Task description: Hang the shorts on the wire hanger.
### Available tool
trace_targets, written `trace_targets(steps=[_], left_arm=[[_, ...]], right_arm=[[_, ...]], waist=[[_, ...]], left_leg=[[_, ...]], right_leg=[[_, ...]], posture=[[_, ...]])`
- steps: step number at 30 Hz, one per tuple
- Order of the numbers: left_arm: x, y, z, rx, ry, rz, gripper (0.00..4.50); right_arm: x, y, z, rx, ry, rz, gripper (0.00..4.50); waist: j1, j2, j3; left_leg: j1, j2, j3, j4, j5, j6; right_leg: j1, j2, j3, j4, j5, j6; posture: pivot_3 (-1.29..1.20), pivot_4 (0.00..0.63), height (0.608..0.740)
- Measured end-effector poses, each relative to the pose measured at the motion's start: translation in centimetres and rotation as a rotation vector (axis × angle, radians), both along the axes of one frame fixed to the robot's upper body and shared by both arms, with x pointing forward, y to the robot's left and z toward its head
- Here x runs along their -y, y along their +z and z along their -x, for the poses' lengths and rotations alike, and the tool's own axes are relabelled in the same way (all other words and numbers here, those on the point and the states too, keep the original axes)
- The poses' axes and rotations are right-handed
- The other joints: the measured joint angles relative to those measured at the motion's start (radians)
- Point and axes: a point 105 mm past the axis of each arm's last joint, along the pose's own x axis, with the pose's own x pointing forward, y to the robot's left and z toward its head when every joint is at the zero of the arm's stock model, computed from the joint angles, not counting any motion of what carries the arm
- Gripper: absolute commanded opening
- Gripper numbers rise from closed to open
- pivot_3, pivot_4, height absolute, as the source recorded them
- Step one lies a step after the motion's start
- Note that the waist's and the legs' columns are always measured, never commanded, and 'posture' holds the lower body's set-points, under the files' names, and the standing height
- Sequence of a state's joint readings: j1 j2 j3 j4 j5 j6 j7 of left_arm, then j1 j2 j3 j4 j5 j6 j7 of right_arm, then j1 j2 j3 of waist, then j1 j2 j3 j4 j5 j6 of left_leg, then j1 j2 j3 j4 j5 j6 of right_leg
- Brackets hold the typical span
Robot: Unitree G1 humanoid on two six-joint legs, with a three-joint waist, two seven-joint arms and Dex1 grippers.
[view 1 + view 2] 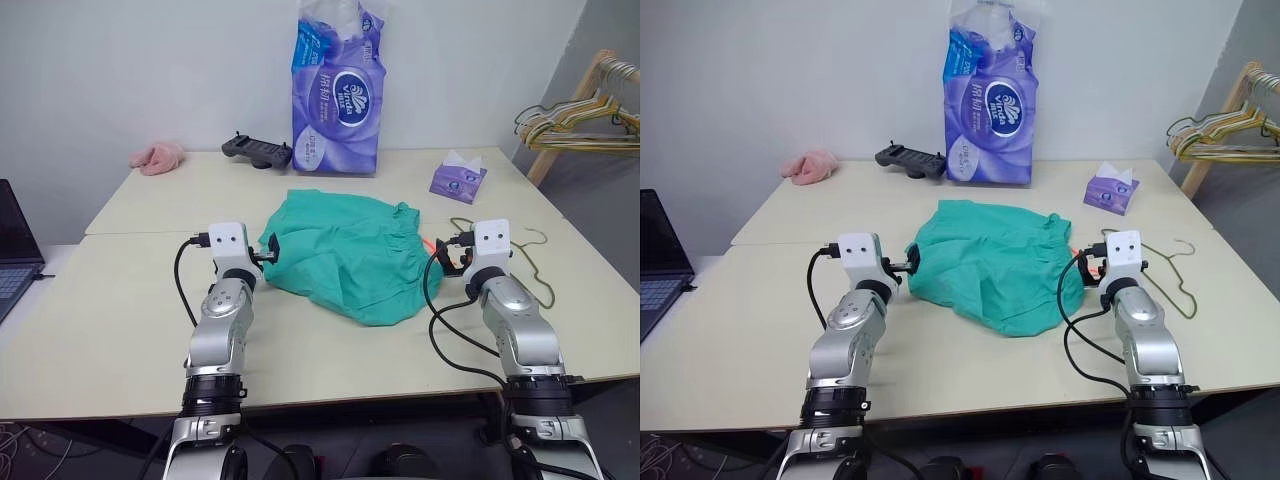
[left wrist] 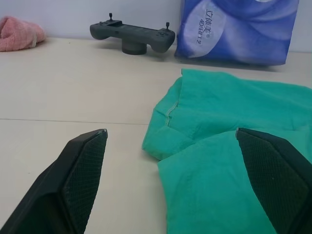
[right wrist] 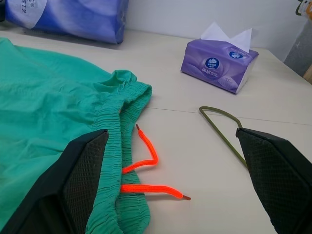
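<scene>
- A pale beige table (image 1: 120, 330) fills the lower part of the head views, set against a white wall.
- Along the far edge stand a tall purple-blue tissue pack (image 1: 338, 90), a dark game controller (image 1: 257, 150) to its left, and a pink cloth (image 1: 157, 156) further left.
- A laptop (image 1: 14, 250) sits at the left edge of the frame; a bunch of pale hangers (image 1: 580, 120) hangs on a wooden rack at upper right.
- The shorts (image 1: 345, 255) lie crumpled at the centre of the frame, waistband toward the right, orange drawstring (image 3: 146, 168) trailing onto the table.
- The wire hanger (image 1: 535, 270) lies flat just right of the shorts, apart from them.
- The left gripper (image 2: 170, 180) is spread wide at the shorts' left edge, grasping nothing.
- The right gripper (image 3: 170, 180) is spread wide between waistband and hanger, grasping nothing.
- A small purple tissue box (image 1: 458, 178), tissue poking out, sits right of centre.
</scene>
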State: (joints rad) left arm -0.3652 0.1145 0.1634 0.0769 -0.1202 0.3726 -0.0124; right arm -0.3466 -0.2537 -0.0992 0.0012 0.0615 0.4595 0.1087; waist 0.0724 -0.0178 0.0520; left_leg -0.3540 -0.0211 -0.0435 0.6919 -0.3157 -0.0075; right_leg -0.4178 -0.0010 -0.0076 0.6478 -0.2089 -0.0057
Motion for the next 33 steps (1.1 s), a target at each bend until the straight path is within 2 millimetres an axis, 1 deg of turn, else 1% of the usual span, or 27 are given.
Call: trace_targets(steps=[13, 27, 30, 33], left_arm=[[0.3, -0.1, 0.0, -0.006, -0.023, 0.015, 4.50], [0.2, 0.5, 0.0, 0.013, -0.033, -0.006, 4.50], [0.6, 0.9, 0.0, 0.031, -0.072, -0.035, 4.50], [1.0, 1.4, 0.0, 0.050, -0.158, -0.059, 4.50]], right_arm=[[0.0, 0.0, 0.0, 0.000, 0.000, -0.001, 4.47], [-0.1, 0.0, 0.0, 0.000, 0.002, -0.002, 4.47], [-0.3, 0.0, 0.0, -0.003, 0.016, 0.000, 4.47], [-0.4, 0.2, 0.1, -0.013, 0.089, 0.038, 4.47]], waist=[[0.000, 0.000, 0.000], [0.000, 0.000, 0.000], [0.001, 0.000, 0.000], [0.000, 0.000, 0.000]], left_leg=[[0.000, 0.000, 0.000, 0.000, 0.000, 0.000], [0.000, 0.000, 0.000, 0.000, 0.000, 0.000], [0.000, 0.000, 0.000, 0.000, 0.000, 0.000], [0.000, 0.000, 0.000, 0.000, 0.000, 0.000]], right_leg=[[0.000, 0.000, 0.000, 0.000, 0.000, 0.000], [0.000, 0.000, 0.000, 0.000, 0.000, 0.000], [0.000, 0.000, 0.000, 0.000, 0.000, 0.000], [0.000, 0.001, 0.000, 0.000, 0.000, 0.000]], posture=[[0.11, 0.000, 0.740], [0.11, 0.000, 0.740], [0.12, 0.000, 0.740], [0.11, 0.000, 0.740]])
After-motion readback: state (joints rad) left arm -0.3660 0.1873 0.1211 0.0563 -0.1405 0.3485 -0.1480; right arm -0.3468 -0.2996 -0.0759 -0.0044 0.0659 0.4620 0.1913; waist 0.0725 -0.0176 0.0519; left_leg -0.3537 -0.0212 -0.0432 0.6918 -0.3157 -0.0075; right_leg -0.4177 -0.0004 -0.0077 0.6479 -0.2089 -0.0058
